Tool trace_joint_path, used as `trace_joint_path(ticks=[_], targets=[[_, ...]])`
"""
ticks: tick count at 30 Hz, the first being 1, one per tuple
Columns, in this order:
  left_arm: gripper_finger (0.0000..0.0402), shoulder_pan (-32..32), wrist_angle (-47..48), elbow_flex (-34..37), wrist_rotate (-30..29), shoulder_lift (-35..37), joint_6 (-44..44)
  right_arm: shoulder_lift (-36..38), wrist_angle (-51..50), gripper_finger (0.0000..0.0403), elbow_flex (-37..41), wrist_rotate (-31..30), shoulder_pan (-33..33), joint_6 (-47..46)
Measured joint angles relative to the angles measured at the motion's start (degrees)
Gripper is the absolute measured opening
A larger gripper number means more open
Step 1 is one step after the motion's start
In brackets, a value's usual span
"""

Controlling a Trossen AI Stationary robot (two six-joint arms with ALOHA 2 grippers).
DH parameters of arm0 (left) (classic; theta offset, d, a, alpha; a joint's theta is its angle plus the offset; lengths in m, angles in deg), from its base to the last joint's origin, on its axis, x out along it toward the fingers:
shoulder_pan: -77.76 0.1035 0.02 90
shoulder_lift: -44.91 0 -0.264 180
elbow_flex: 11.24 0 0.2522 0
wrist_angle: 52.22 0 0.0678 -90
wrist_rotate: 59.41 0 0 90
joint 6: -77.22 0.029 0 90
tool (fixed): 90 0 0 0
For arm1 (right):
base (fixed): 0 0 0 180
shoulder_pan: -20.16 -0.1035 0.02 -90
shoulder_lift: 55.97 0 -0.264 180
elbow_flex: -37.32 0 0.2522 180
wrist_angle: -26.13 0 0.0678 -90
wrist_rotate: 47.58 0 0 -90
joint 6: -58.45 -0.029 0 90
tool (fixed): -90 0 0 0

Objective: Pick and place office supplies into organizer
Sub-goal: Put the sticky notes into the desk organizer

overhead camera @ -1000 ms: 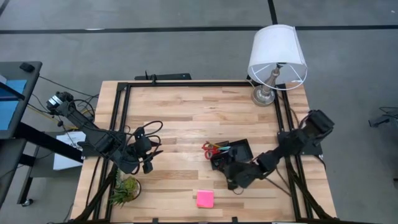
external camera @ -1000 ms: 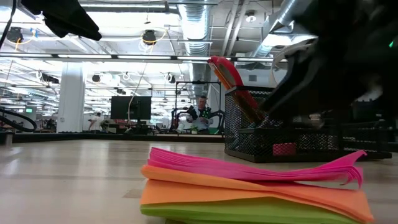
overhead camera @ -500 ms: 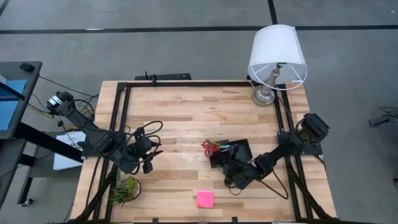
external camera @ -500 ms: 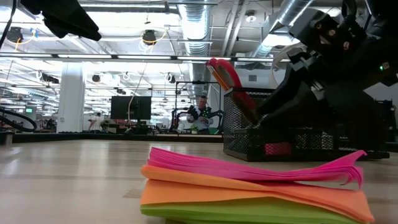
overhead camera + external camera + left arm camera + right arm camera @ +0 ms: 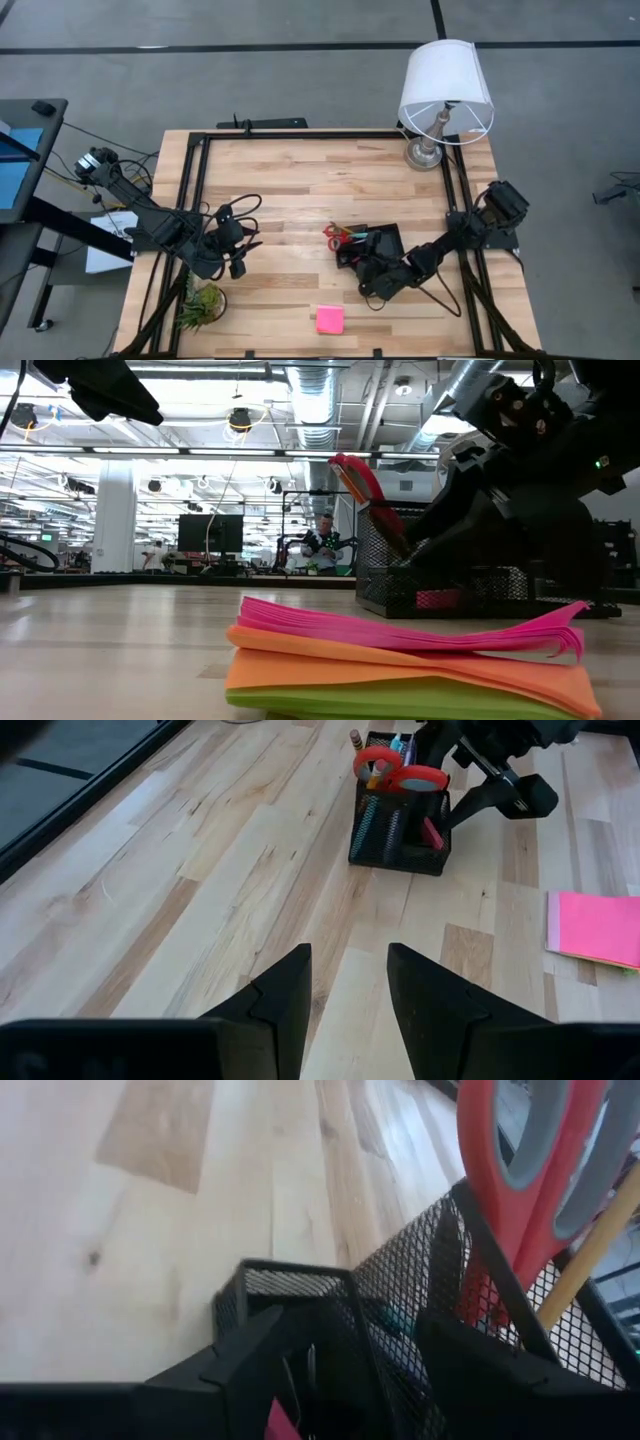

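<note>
The left hand (image 5: 237,262) waits with fingers spread over the desk (image 5: 290,180), well apart from everything. Further right, the organizer (image 5: 372,247) holds the scissors (image 5: 341,238); the right hand (image 5: 372,278) sits against it, fingers parted over its low compartment. The sticky-note pad (image 5: 329,319) lies apart, nearer the front edge.

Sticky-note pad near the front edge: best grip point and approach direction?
Judging from the frames: take the sticky-note pad across two opposite edges, coming straight down from above. It lies flat and alone on the table, clear of the organizer, and its top sheets curl, so a side scoop would likely peel them.
</note>
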Motion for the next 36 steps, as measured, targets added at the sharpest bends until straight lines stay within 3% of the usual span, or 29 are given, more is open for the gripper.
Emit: trace_joint_path(ticks=[8,13,16,18,22,27,36], targets=[[0.0126,0.0,0.0,0.0,0.0,0.0,0.0,0.0,0.9,0.0225,-6.5,2.7,-4.8,0.2],[0.0126,0.0,0.0,0.0,0.0,0.0,0.0,0.1,1.0,0.0224,-9.7,16.7,-7.6,-0.3],[0.0126,0.0,0.0,0.0,0.0,0.0,0.0,-0.3,1.0,0.0223,-9.9,25.5,-8.8,-5.4],[0.0126,0.0,0.0,0.0,0.0,0.0,0.0,-1.5,1.1,0.0223,-9.9,28.1,-9.4,-10.1],[0.0126,0.0,0.0,0.0,0.0,0.0,0.0,-5.5,3.7,0.0223,-9.9,28.2,-10.0,-12.7],[0.0126,0.0,0.0,0.0,0.0,0.0,0.0,-12.5,13.0,0.0223,-11.9,28.2,-10.2,-8.5],[0.0126,0.0,0.0,0.0,0.4,0.0,0.5,-18.9,12.7,0.0223,-18.2,28.2,-9.9,-3.9]])
